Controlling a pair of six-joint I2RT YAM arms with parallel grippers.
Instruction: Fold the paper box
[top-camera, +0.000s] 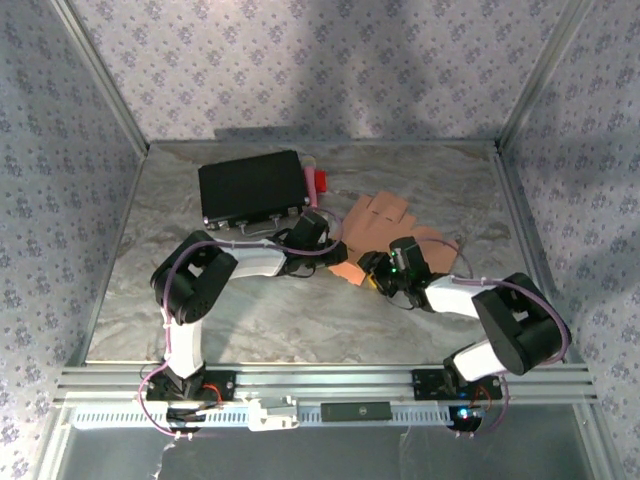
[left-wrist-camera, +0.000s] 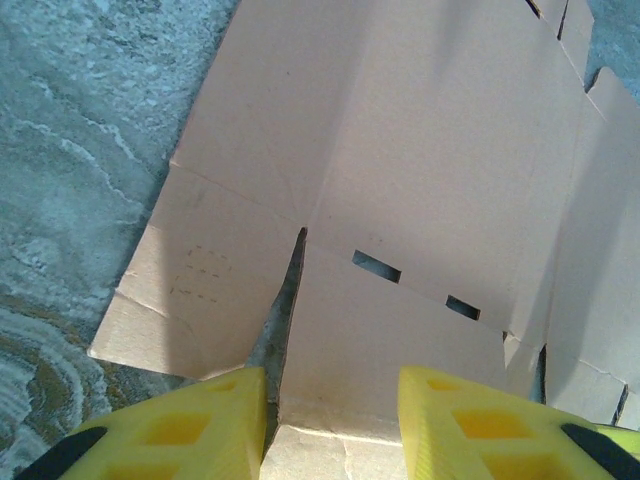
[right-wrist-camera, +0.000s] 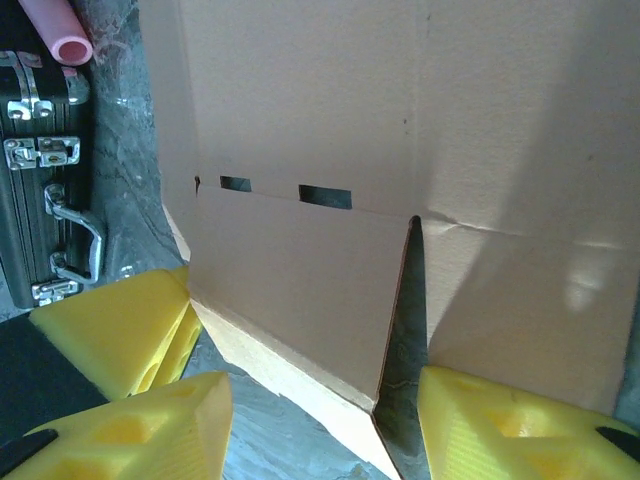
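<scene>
Item 1: paper box (top-camera: 388, 225), an unfolded tan sheet. I see it flat on the table (top-camera: 260, 320), just right of the black case (top-camera: 252, 187).
Item 2: left gripper (left-wrist-camera: 330, 405), off the case's near right corner. Its yellow fingers (left-wrist-camera: 190, 425) stand apart over the sheet's near flap.
Item 3: right gripper (right-wrist-camera: 320, 415), further right of the case. Its jaws are spread wide, with a raised flap standing between them, unclamped.
Item 4: pink tube (right-wrist-camera: 55, 30), beside the case.
</scene>
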